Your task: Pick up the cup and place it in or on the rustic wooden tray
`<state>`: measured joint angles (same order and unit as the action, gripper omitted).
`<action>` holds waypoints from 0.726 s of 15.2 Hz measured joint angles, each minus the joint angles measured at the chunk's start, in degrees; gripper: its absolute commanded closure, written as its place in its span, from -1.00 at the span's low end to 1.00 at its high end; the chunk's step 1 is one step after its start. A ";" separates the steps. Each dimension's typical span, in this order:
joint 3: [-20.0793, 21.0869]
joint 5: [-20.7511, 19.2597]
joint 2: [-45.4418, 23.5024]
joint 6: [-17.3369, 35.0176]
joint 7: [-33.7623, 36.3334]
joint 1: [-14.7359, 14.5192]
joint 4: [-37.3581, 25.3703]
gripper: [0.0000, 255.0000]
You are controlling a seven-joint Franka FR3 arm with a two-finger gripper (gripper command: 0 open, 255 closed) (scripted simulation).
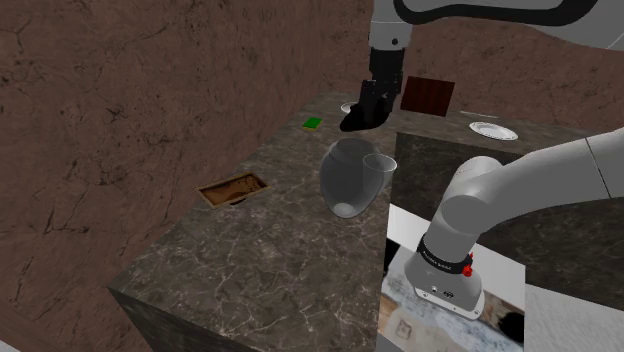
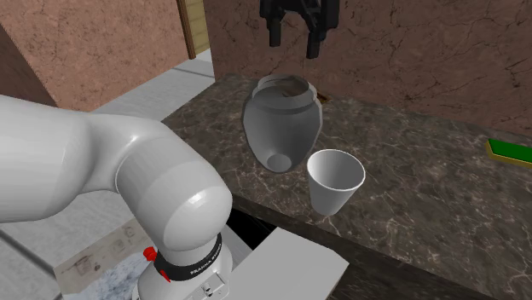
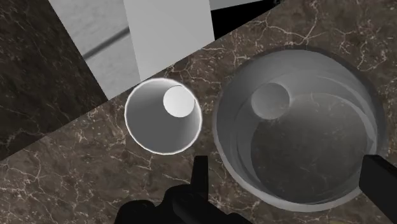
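Wrist view: the gripper [image 3: 287,162] hangs wide open and empty, its fingers straddling the big grey vase [image 3: 299,127] — not the cup [image 3: 163,116], which stands upright on the dark counter [image 3: 63,184] just beside the vase, near the counter's edge. Lowering from here would likely strike or clamp the vase, and a nudged vase could knock the cup off that edge. The wooden tray [image 1: 233,188] lies well apart — a carry must also clear the vase.
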<state>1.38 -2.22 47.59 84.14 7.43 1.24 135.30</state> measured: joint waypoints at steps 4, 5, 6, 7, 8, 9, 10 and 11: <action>-3.14 -1.04 1.58 2.44 -2.79 0.66 3.31 -1.00; -4.43 -1.42 2.11 3.73 -3.89 0.92 4.82 -1.00; -6.01 -2.02 2.60 5.11 -5.26 1.31 6.35 -1.00; -7.60 -2.58 2.78 6.76 -6.61 1.68 7.86 -1.00; -9.15 -3.08 2.63 8.65 -7.86 2.02 9.32 -1.00; -10.78 -3.65 2.68 9.94 -9.27 2.44 10.33 -1.00; -12.32 -4.17 2.77 11.41 -10.56 2.84 11.61 -1.00; -14.29 -4.98 2.77 12.72 -12.28 3.45 12.64 -1.00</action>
<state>-12.91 -7.20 50.36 96.86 -4.85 4.69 147.94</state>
